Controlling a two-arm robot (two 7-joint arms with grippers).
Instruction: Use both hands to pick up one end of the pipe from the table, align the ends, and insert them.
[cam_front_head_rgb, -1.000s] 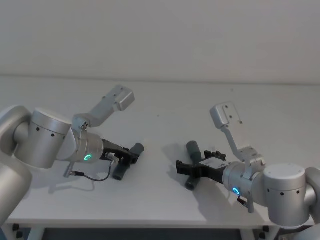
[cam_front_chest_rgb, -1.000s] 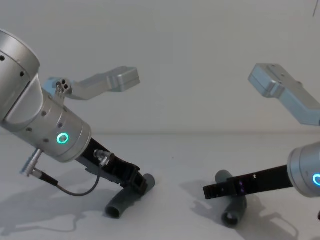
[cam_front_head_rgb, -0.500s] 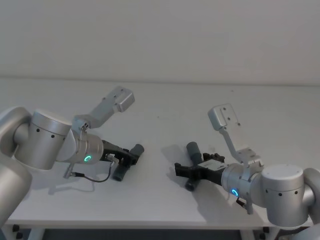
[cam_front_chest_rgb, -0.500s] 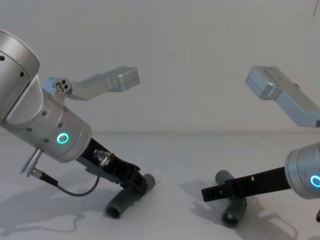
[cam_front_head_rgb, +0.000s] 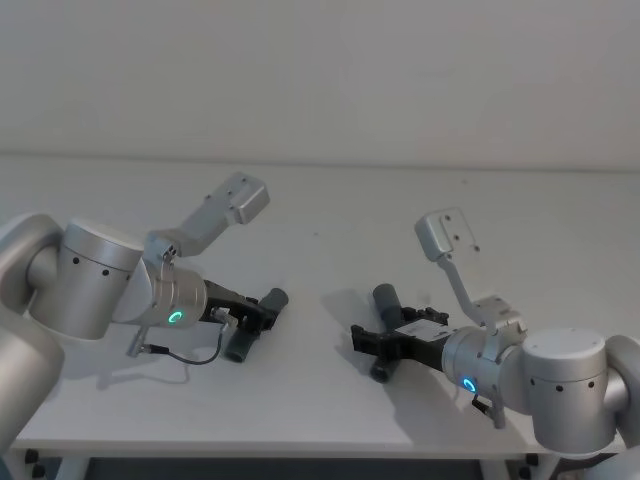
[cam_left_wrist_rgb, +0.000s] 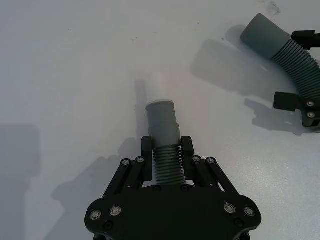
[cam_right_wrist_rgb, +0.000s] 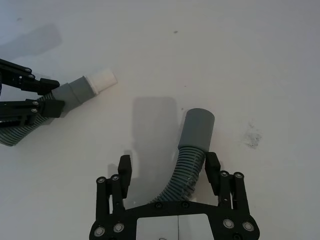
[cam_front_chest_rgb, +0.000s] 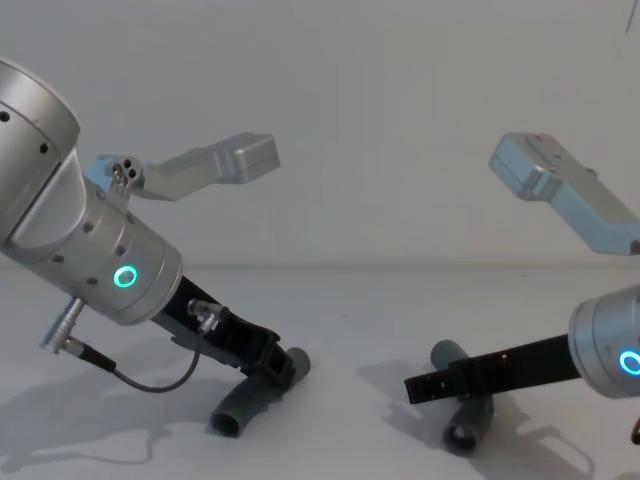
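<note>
Left gripper (cam_left_wrist_rgb: 166, 147) pinching ribbed body of white-tipped piece (cam_left_wrist_rgb: 161, 120), which rests on the surface (cam_right_wrist_rgb: 225, 50). Right gripper (cam_right_wrist_rgb: 168, 162) spread astride plain-cuffed piece (cam_right_wrist_rgb: 196, 130), also lying on surface, hose nearer one finger. Risk: uneven closing on curved ribs twists it, cuffs then misalign

Ribbed left pipe piece (cam_left_wrist_rgb: 164, 127), white-tipped, right pipe piece (cam_right_wrist_rgb: 196, 129), plain cuff, seemingly on table (cam_front_head_rgb: 330, 200)

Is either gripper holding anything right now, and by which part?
Left gripper clamps the white-tipped pipe piece by its ribbed body; right gripper straddles the other piece, open.
</note>
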